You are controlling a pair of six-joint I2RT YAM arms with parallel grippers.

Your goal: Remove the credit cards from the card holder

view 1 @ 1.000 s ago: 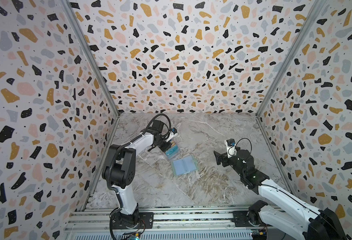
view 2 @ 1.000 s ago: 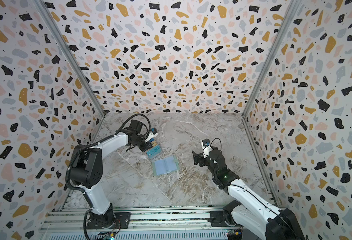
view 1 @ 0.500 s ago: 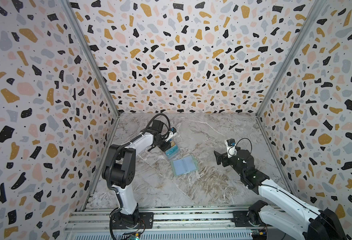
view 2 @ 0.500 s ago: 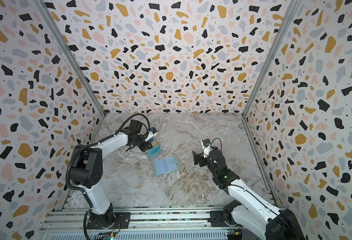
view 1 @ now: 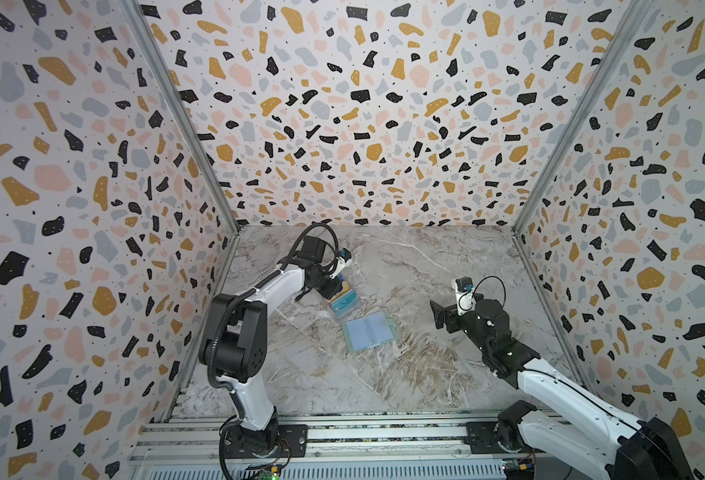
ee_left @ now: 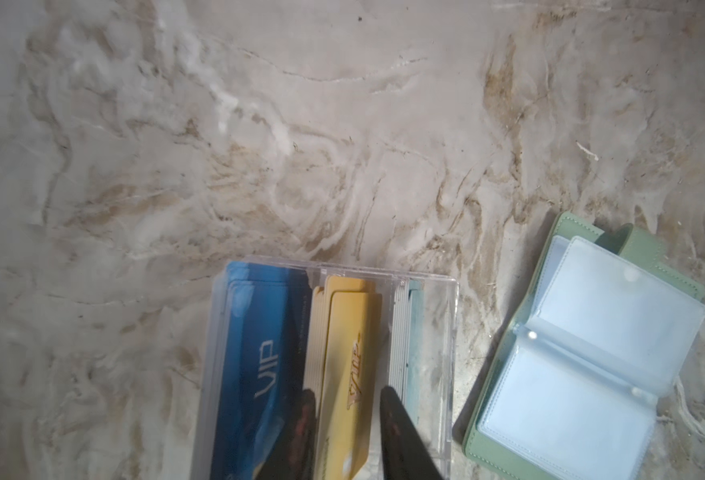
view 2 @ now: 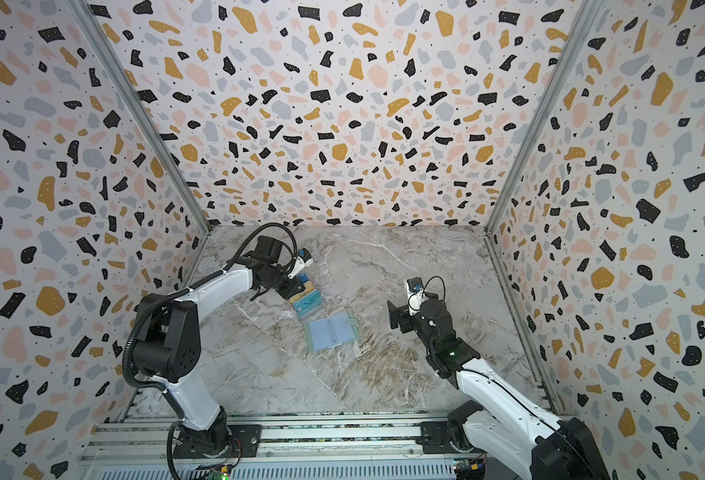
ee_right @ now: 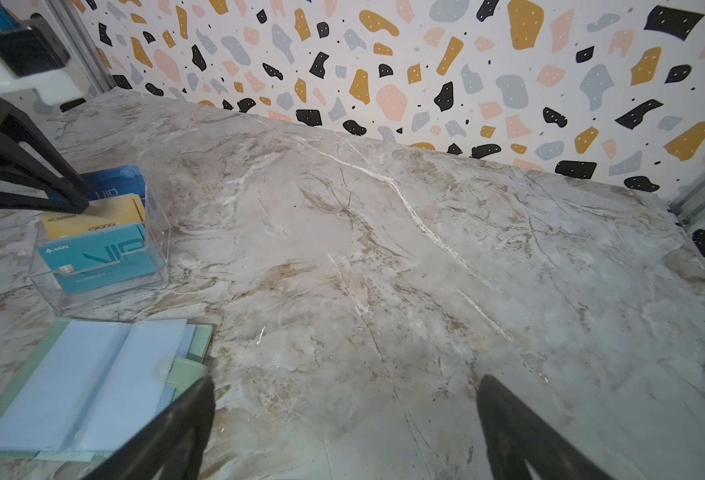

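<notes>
The mint-green card holder (view 1: 369, 332) lies open in the middle of the table (view 1: 405, 374). Just beside it at eleven o'clock, the credit cards (view 1: 342, 300) stand in a clear stand (ee_left: 440, 340). The left pincer (ee_left: 347, 390) straddles the tan-gold card (ee_left: 344, 332), jaws slightly parted. At three o'clock the right pincer (ee_right: 346, 379) hangs wide open.

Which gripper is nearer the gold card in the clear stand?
Left. The left gripper is at the clear stand, its jaws either side of the gold card. The right gripper hangs apart, on the far side of the card holder.
</notes>
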